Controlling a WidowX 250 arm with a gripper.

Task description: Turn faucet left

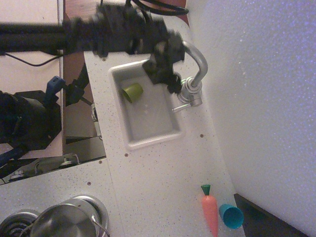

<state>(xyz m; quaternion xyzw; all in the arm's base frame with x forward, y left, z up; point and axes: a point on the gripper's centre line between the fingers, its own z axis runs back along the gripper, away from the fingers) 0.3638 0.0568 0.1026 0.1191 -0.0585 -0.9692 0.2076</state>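
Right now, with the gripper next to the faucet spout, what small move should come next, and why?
Probably push the spout sideways a little further. The gripper is blurred and sits against the inner side of the faucet, whose spout arches over the sink edge. Whether the jaws are open or shut cannot be told, so keep the push short.
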